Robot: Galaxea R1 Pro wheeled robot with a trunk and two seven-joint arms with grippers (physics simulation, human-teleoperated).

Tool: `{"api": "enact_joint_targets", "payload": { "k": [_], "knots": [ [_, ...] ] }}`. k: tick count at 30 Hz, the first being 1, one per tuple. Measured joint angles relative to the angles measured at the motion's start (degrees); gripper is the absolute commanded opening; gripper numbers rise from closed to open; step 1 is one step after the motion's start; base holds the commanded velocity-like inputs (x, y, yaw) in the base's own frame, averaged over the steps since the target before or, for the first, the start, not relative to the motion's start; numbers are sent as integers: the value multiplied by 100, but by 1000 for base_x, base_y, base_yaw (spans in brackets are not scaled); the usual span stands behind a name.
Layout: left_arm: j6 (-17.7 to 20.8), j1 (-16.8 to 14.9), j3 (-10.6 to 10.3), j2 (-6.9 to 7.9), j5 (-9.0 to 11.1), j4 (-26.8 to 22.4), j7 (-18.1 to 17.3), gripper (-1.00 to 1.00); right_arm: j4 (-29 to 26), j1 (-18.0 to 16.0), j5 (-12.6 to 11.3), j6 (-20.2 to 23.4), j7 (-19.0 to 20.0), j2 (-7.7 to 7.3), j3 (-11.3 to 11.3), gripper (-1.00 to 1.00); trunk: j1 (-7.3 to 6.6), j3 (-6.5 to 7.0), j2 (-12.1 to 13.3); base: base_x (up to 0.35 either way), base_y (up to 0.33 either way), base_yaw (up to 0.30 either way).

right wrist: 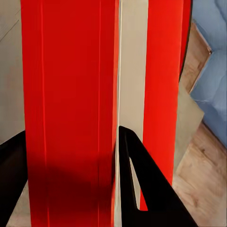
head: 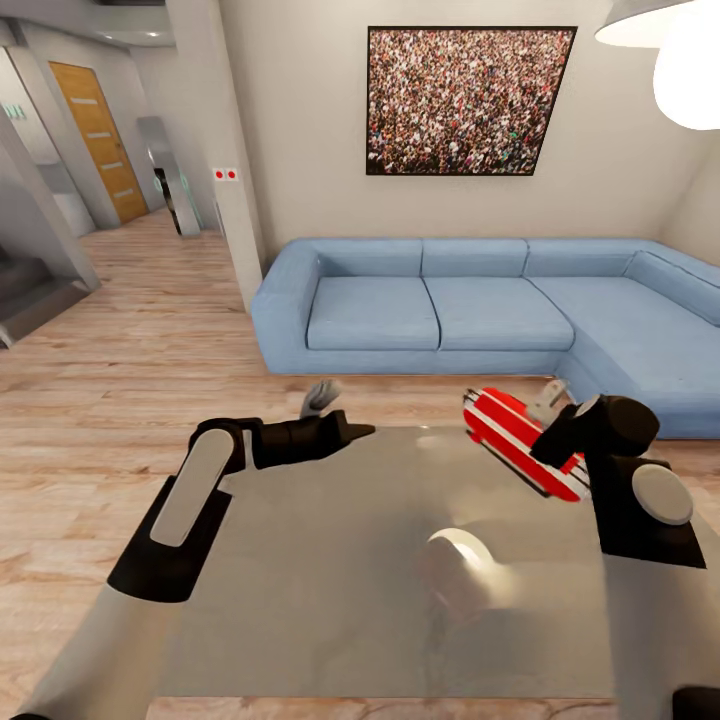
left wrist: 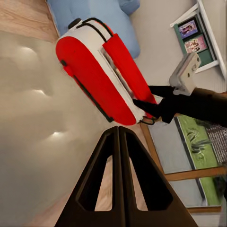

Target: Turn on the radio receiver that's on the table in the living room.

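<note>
The radio receiver [head: 515,438], a small red box with white trim, hangs tilted from your right gripper above the far right corner of the grey glossy worktop [head: 350,560], with the blue corner sofa [head: 480,305] just beyond it. In the left wrist view the radio [left wrist: 101,78] looks tipped off its base, hanging in the air rather than standing flat.

Your right gripper [head: 555,425] is at the radio. Its jaws are spread, with one dark finger [right wrist: 142,189] in the gap between the red handle and the body and the other at the opposite side, so the handle sits between them. They hold it up in the air.

Your left gripper [head: 345,432] hovers over the worktop's far edge, well apart from the radio. Its jaws are pressed together into one point [left wrist: 118,175], holding nothing.

The risks, as I judge them: the radio is already tilted and close to the worktop's edge. Opening the right gripper could let it fall off toward the sofa. The dial is not visible from here, so you may press the wrong face. A framed crowd picture [head: 465,100] hangs on the wall behind the sofa.
</note>
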Motion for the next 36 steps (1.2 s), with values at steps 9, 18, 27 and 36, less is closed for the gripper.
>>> {"api": "enact_joint_targets", "payload": {
  "k": [9, 18, 27, 36],
  "knots": [
    [-11, 2, 15, 35, -16, 21, -66, -100, 312, -127, -263, 340, 239, -1, -424, -100, 0, -1, 0, 0, 0, 0],
    [-31, 1, 14, 23, -16, 52, -71, -100, 1457, -131, -980, 438, 248, 1, -939, -100, 0, -1, 0, 0, 0, 0],
    [-35, 0, 28, 25, -18, 55, -72, -100, 1571, -133, -1276, 433, 253, -16, -993, -100, 0, 0, 0, 0, 0, 0],
    [-43, 2, 28, 27, -19, 57, -72, -100, 1582, -132, -1690, 840, 272, -62, -980, -100, 0, 0, 0, 0, 0, 0]
  ]
}}
